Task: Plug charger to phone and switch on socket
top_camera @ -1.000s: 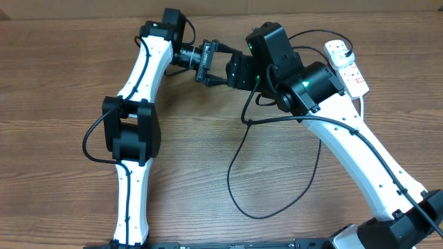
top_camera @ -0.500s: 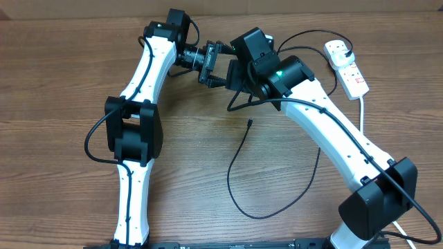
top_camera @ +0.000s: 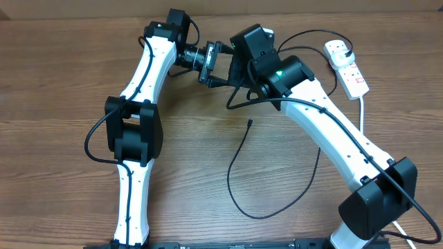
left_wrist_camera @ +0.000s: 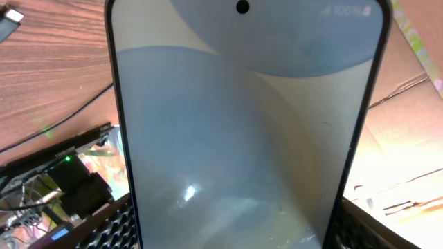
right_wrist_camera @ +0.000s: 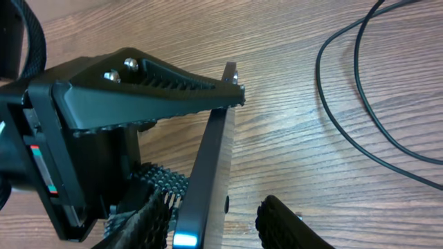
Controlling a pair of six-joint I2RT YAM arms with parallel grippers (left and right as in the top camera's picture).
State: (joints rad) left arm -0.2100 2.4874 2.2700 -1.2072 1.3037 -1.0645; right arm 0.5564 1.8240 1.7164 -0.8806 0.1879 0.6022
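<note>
**Phone** (left_wrist_camera: 242, 131): at the far middle of the desk (top_camera: 55, 90), carried between the two wrists and, as far as I can make out, clear of the wood. Its long axis runs upright, across the left pincer's reach. The camera-hole end is the upper one. I judge the charging port to be at the lower end, free below the left grasp.

**Left pincer:** clamped across the phone's width, a pad on each long edge.

**Right pincer:** part open, fingers astride the phone's thin upper end, one to its face and one to its back. One finger is close in and the other stands apart, with desk showing in the gap. It grips nothing.

**Charger** (top_camera: 235, 173): black cable looped loose on the desk. Its tip (top_camera: 249, 123) lies free on the robot's side of the phone, well apart from it and a shade nearer the right arm. Neither pincer is over it.

**Socket** (top_camera: 348, 67): far right, well apart from both pincers, beyond the right arm.

**Note:** the next move hinges on that axis. The right pincer is placed to take the upper end, which would leave the port end free for the tip.
</note>
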